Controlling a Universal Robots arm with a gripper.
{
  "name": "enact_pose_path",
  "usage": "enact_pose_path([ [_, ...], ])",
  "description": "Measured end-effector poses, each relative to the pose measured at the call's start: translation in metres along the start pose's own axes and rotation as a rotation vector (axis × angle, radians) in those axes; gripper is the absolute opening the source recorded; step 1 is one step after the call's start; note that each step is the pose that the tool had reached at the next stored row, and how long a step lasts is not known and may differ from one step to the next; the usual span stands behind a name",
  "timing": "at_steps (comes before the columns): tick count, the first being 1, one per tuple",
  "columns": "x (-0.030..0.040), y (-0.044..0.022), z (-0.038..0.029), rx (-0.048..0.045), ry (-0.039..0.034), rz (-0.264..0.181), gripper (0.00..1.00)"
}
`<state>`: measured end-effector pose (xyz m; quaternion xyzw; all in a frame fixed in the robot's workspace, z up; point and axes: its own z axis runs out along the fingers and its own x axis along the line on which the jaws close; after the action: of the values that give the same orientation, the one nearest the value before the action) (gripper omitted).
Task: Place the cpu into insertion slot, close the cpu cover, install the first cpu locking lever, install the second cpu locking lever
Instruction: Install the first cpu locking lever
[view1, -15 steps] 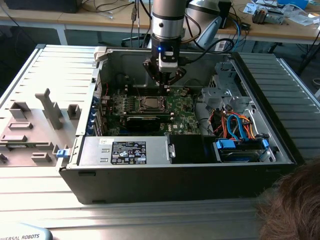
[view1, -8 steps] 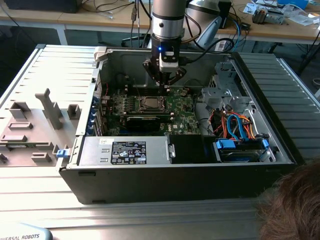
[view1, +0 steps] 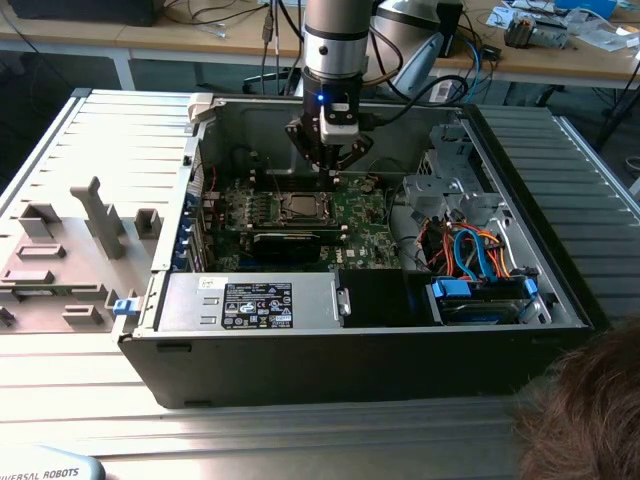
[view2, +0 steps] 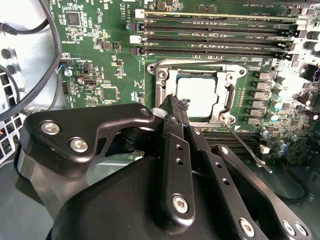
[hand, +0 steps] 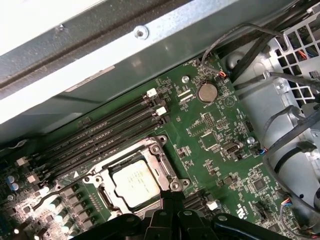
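The cpu (view2: 197, 95) (hand: 135, 182) lies flat in its socket on the green motherboard (view1: 355, 215), its silvery top showing through the square window. The cpu cover (view2: 228, 92) (hand: 166, 172) lies down flat around it. A thin wire locking lever (view2: 245, 145) (hand: 55, 192) sticks out unlatched beside the socket. My gripper (view1: 328, 165) (view2: 172, 105) hangs inside the open computer case just above the socket's edge. Its black fingers (hand: 167, 200) are shut together with nothing between them, tips next to the cover's rim.
Memory slots (view2: 215, 35) run along both sides of the socket. A memory module, a labelled power supply (view1: 250, 300) and a drive bay with blue and orange cables (view1: 480, 265) fill the case. Grey fixtures (view1: 70, 250) lie outside it. A person's head (view1: 590, 410) is at the corner.
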<state>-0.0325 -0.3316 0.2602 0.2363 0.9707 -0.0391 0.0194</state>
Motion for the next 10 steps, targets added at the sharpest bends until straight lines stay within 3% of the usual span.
enact_pose_path([
  [10, 0.0, 0.0, 0.0, -0.0018, -0.0022, -0.032, 0.11],
])
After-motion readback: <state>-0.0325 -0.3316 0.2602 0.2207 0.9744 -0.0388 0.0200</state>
